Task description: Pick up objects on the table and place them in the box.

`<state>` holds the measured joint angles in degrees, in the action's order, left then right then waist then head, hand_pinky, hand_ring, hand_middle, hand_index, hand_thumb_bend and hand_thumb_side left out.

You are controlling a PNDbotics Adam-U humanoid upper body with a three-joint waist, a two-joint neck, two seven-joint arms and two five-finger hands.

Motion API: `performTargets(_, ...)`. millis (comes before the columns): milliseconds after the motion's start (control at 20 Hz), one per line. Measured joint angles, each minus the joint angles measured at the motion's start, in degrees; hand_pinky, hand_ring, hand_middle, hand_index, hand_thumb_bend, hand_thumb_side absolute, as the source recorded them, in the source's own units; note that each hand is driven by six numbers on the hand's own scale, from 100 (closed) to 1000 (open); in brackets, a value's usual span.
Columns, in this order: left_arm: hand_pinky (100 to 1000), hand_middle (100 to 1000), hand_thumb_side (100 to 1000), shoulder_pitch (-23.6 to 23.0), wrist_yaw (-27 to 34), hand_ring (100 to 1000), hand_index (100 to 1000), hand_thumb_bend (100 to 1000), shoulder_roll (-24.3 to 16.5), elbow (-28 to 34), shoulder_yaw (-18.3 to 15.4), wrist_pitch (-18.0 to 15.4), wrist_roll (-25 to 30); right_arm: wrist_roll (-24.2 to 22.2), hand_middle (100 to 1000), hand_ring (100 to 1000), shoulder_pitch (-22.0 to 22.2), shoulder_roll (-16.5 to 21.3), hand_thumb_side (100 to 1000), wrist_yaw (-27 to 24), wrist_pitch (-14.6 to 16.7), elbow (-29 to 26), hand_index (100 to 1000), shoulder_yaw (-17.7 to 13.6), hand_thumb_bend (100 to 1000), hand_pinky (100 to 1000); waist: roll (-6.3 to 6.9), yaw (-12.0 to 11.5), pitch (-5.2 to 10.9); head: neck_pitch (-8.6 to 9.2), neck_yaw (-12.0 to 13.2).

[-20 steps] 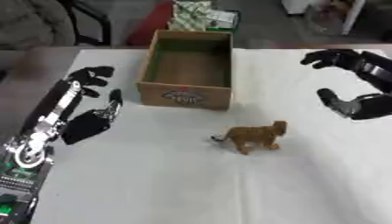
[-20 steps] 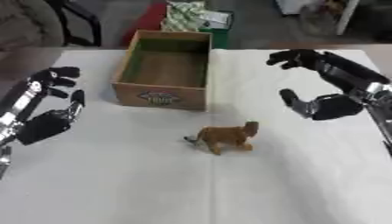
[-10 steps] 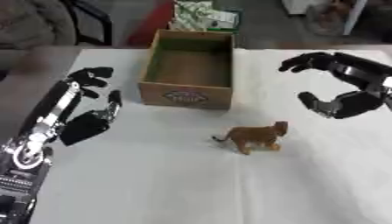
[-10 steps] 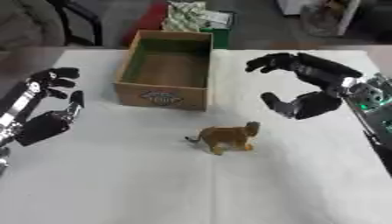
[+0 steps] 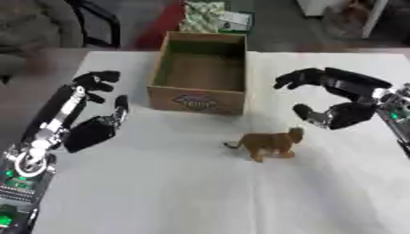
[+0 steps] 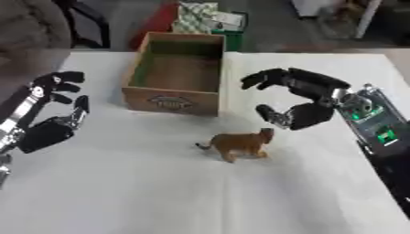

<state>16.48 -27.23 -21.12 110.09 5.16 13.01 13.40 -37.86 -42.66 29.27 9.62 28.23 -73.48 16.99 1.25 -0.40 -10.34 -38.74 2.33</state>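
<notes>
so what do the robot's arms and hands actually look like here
Both hands, left hand and right hand, are black with chunky segmented fingers. The forearms are silver metal with exposed circuit boards showing small green lights. The left forearm carries a round silver joint.

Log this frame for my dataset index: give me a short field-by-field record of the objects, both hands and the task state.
surface: white table
box: open cardboard box, nothing visible inside
toy: brown animal figure, standing on the table in front of the box, towards the right
right hand: open, fingers spread in a curve, just right of and above the toy, not touching it
left hand: open, idle left of the box
beyond the box: green patterned package
task state: toy not yet grasped
</notes>
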Motion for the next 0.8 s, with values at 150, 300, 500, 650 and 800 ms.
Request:
performTargets(150,752,815,478,0.0,0.01,826,903,100,0.0,0.0,0.0,0.03,0.03,-0.11,845,924,0.0,-0.8,679,0.95,-0.11,1.43,967,0.44,100,870,0.02,-0.03,0.04,0.0,0.0)
performTargets(300,752,815,479,0.0,0.02,826,903,100,0.0,-0.01,0.01,0.03,0.05,-0.14,845,923,0.01,-1.35,713,2.12,-0.14,2.8,967,0.88,100,869,0.03,-0.05,0.05,0.0,0.0)
performTargets(500,753,815,479,0.0,0.03,826,903,100,0.0,-0.01,0.01,0.1,0.13,-0.13,844,922,0.2,-1.87,750,3.52,-0.12,4.52,968,1.43,100,868,0.06,-0.05,0.05,0.0,0.01)
performTargets(650,753,815,482,0.0,0.06,826,903,100,0.0,-0.01,0.01,0.11,0.15,-0.04,845,922,0.35,-2.13,776,4.49,-0.03,5.54,968,1.79,100,870,0.11,-0.04,0.05,0.0,0.01)
performTargets(800,753,815,483,0.0,0.2,826,904,100,0.0,-0.02,0.02,0.12,0.16,0.09,846,920,0.37,-2.35,794,5.69,0.09,6.31,969,2.3,100,872,0.19,-0.03,0.05,0.0,0.01)
